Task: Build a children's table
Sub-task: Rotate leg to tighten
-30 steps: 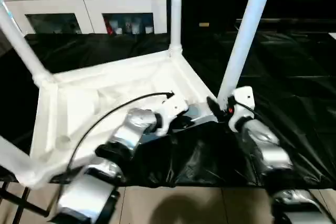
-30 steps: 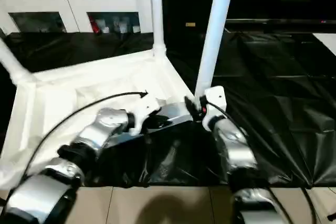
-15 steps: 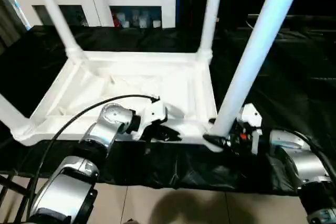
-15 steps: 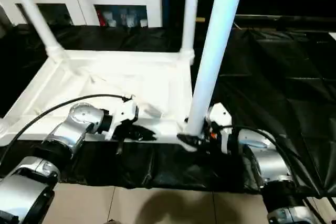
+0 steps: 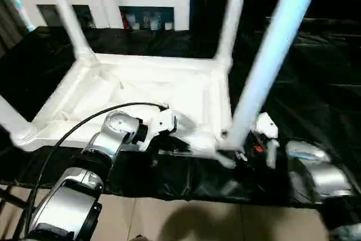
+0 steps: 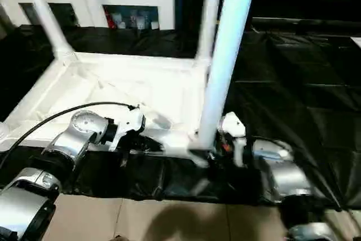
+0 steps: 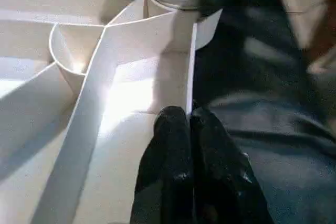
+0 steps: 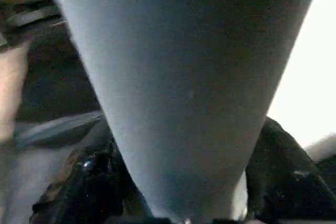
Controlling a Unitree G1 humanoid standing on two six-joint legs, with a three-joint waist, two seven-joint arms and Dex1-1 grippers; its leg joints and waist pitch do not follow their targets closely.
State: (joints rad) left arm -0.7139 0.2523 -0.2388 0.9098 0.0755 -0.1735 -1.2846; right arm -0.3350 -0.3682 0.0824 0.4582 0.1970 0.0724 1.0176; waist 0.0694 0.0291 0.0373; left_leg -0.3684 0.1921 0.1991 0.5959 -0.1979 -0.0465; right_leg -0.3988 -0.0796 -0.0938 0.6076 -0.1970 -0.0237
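Your left gripper [image 7: 190, 129] pinches the tabletop [image 5: 152, 91] rim; right gripper [image 5: 237, 150] at 3 o'clock clamps the leg [image 5: 265, 66]

A low work surface draped in crinkled black plastic sheeting [image 5: 316, 77] carries the work. Directly on the sheeting lies the white plastic table top [image 5: 141, 97], upside down, ribbed underside up, with white tube legs standing in its corner sockets. Its near edge sits close to the sheeting's front edge, above the tan floor [image 5: 186, 221].
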